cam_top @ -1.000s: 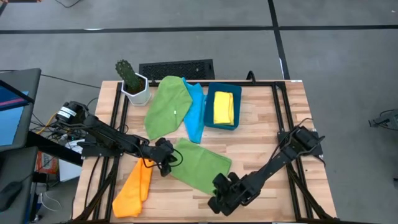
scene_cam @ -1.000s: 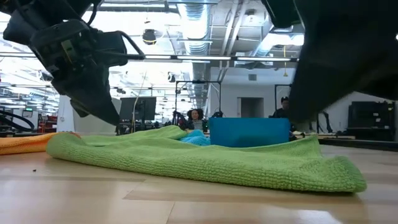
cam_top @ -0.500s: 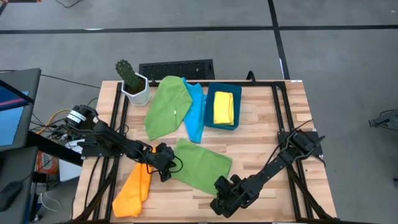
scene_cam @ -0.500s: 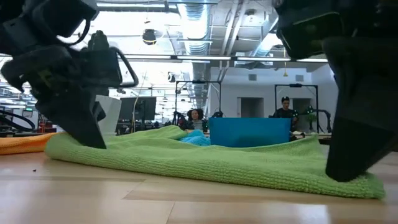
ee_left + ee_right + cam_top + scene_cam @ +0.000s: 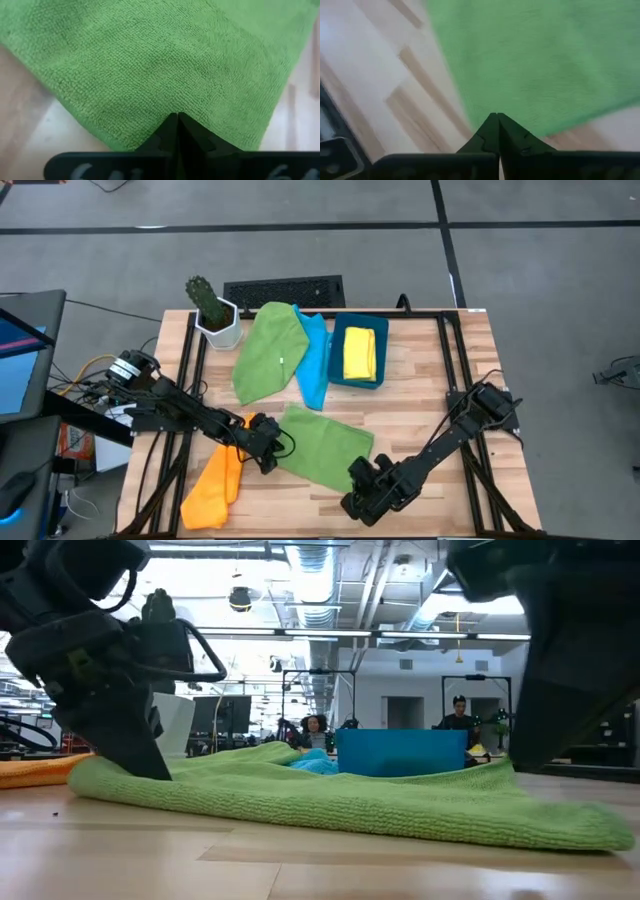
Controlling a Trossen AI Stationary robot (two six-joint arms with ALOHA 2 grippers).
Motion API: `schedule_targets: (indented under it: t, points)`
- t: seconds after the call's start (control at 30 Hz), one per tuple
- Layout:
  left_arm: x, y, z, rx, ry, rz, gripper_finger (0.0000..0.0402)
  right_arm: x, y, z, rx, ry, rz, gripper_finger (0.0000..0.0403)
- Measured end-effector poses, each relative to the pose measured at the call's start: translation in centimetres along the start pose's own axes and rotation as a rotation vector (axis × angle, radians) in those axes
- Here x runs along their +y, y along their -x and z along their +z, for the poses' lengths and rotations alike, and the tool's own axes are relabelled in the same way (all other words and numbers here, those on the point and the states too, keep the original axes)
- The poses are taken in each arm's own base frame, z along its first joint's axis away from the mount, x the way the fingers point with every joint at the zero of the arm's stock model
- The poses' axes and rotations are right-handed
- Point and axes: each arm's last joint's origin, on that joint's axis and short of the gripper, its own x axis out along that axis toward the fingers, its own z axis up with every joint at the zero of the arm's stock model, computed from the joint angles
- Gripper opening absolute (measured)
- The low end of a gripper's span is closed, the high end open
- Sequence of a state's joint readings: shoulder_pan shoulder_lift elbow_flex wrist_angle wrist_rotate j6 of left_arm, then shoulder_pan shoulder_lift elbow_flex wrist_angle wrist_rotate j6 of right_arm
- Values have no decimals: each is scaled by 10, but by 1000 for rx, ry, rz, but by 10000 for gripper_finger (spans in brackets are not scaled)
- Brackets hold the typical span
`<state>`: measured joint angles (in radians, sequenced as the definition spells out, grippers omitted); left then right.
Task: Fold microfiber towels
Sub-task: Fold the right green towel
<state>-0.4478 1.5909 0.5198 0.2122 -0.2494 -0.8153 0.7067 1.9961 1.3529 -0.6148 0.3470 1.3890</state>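
A green towel point(image 5: 322, 442) lies spread flat on the wooden table point(image 5: 430, 400), near its middle. My left gripper point(image 5: 271, 463) is shut, its tip down on the towel's left corner point(image 5: 150, 120). My right gripper point(image 5: 356, 477) is shut too, with its tip point(image 5: 496, 117) over the towel's near right edge. An orange towel point(image 5: 215, 483) lies bunched at the near left. A second green towel point(image 5: 267, 350) and a light blue towel point(image 5: 315, 362) lie overlapping at the back. A folded yellow towel point(image 5: 360, 352) rests in the blue bin point(image 5: 335, 352). My left gripper sets its shut fingertips point(image 5: 176, 120) on top of the green towel, just inside its left corner point(image 5: 120, 775). The fingers slant down from the table's left. The towel lies flat under them; whether any cloth is nipped between them does not show. My right gripper's shut tips stand at the towel's near right edge point(image 5: 520, 112), slanting down from the right; I cannot tell whether they touch it.
A potted cactus point(image 5: 213, 313) and a black keyboard point(image 5: 283, 290) stand at the far left edge. Black rails point(image 5: 190, 360) run along both sides of the table. Bare wood shows at the right, between the bin and my right arm.
My left gripper, shut throughout, has come down and toward the near edge onto the towel's left corner. My right gripper dipped to the towel's near right edge, then drew slightly back toward the right. The towel's right end now lies a little farther out.
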Motion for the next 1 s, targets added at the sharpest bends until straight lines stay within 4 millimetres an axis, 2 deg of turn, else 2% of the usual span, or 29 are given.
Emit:
schedule_targets:
  t: [0.17,0.23,0.33,0.47,0.57,0.73,0.83,1.0]
  points:
    - [-7,2,-3,-44,105,-19,6,0,18,8,-52,-14,23,17]
    - [-11,3,-4,-57,125,-37,6,3,20,10,-75,-26,53,16]
    - [-17,4,-2,-87,139,-90,6,7,11,7,-85,-40,76,16]
    - [-23,6,1,-67,105,-145,5,5,-11,-9,-32,-54,20,17]
    - [-25,12,4,-24,61,-159,2,5,-19,-17,5,-65,12,16]
    - [-26,33,7,6,-29,-141,0,3,-21,-20,54,-68,0,20]
    - [-24,41,-1,4,-80,-64,0,3,-21,-20,55,-69,-7,17]
    - [-23,42,-17,-28,-108,-1,0,3,-21,-20,61,-73,-4,18]
